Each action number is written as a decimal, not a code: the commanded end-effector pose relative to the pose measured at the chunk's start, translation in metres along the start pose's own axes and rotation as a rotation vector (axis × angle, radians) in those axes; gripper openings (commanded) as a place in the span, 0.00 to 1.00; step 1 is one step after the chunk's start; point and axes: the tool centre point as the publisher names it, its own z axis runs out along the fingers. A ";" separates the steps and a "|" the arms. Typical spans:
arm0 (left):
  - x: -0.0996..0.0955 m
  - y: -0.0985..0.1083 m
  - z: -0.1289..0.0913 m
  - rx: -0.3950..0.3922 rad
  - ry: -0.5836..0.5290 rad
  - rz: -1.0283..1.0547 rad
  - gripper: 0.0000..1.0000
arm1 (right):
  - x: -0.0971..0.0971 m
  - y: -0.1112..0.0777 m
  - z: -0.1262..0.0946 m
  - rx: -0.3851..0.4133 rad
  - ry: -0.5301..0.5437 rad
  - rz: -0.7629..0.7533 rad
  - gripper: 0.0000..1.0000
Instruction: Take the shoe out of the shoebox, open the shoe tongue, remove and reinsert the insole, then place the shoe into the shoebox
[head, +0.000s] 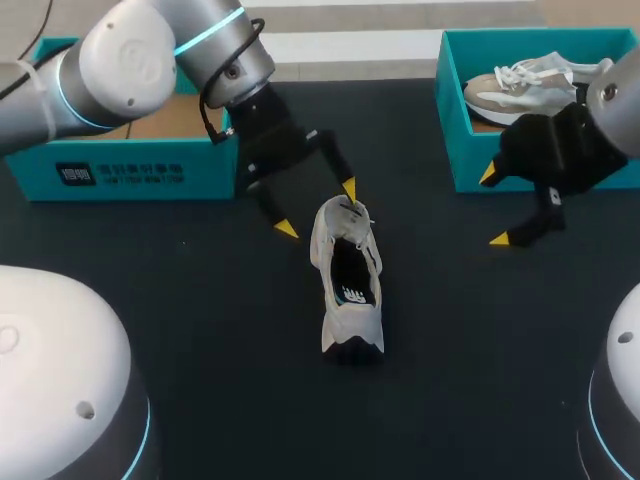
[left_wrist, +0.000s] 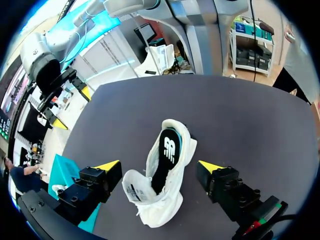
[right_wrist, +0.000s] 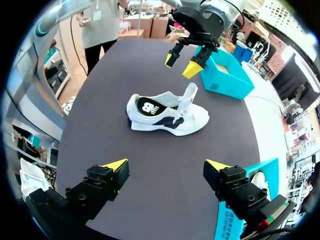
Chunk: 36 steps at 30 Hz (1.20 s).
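A white shoe (head: 347, 290) stands on its sole in the middle of the black table, tongue pulled up and a dark insole (left_wrist: 167, 157) showing inside. My left gripper (head: 318, 209) hangs open just above the toe and tongue end, one finger on each side, touching nothing. In the left wrist view the shoe (left_wrist: 160, 200) lies below and between the fingers of that gripper (left_wrist: 159, 166). My right gripper (head: 493, 207) is open and empty, off to the shoe's right beside the teal shoebox (head: 452, 130). From the right wrist, the shoe (right_wrist: 165, 114) lies ahead of the open right gripper (right_wrist: 166, 165).
A second pale shoe (head: 530, 85) lies in the right shoebox. Another teal box (head: 130, 170) with a brown inside stands at the back left, behind my left arm. My two arm bases fill the near corners.
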 end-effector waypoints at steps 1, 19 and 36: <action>0.001 -0.001 0.000 -0.003 -0.001 0.000 1.00 | 0.002 -0.001 0.000 0.001 -0.003 0.000 1.00; 0.001 -0.014 -0.023 -0.014 0.234 0.116 0.40 | 0.002 -0.001 0.000 0.001 -0.003 0.000 1.00; 0.005 -0.025 0.006 0.017 0.397 0.201 0.00 | 0.002 -0.001 0.000 0.001 -0.003 0.000 1.00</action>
